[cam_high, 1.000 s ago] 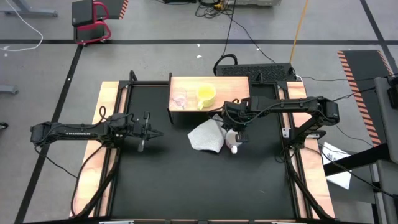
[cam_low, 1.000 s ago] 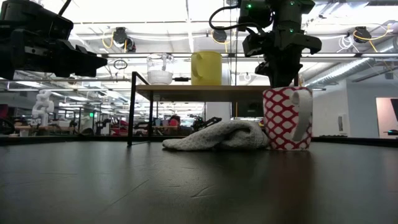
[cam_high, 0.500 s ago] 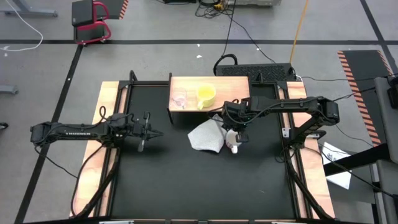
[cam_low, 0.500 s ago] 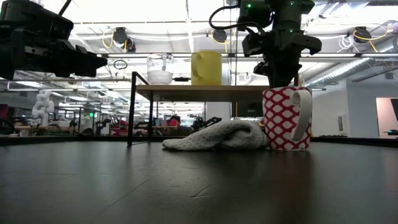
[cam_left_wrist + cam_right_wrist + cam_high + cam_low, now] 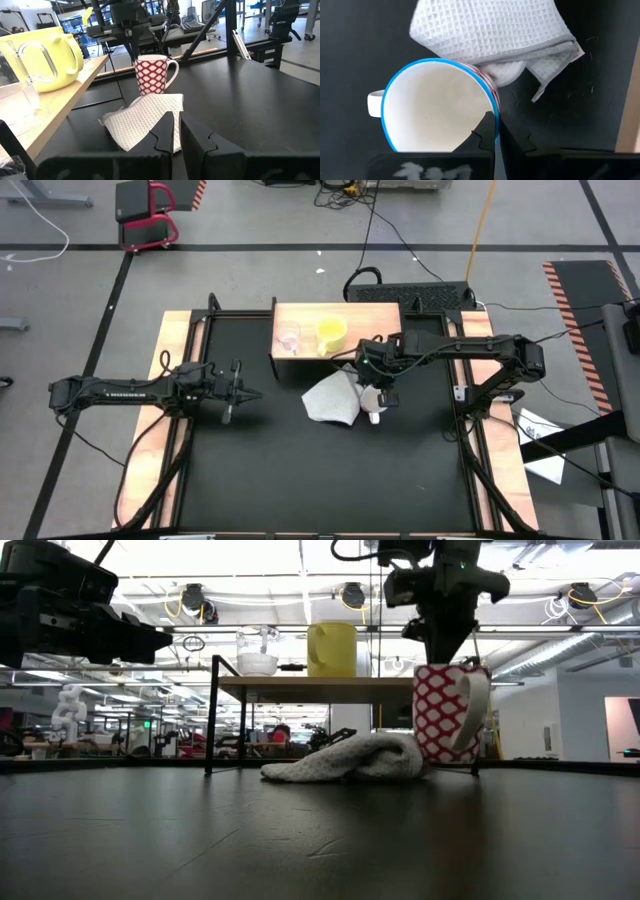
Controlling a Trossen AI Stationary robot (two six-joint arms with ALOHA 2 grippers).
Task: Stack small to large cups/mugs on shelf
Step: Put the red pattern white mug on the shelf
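Low view: the white patterned mug (image 5: 447, 712) hangs clear of the black tabletop (image 5: 320, 840), tilted, just beside the grey-white cloth (image 5: 345, 759).
Right gripper (image 5: 378, 377): fingers pinched together on the mug's rim, one inside and one outside, seen in the right wrist view; it stands in front of the shelf (image 5: 375, 315).
Mug handle (image 5: 470, 715): on the side away from the cloth.
Shelf top: holds the tiny clear glass cup (image 5: 289, 337) and, just beside it, the yellow cup (image 5: 332, 333), both upright.
Left gripper (image 5: 231, 392): waits at the table's left, well apart from the cloth; fingers nearly closed, holding nothing.
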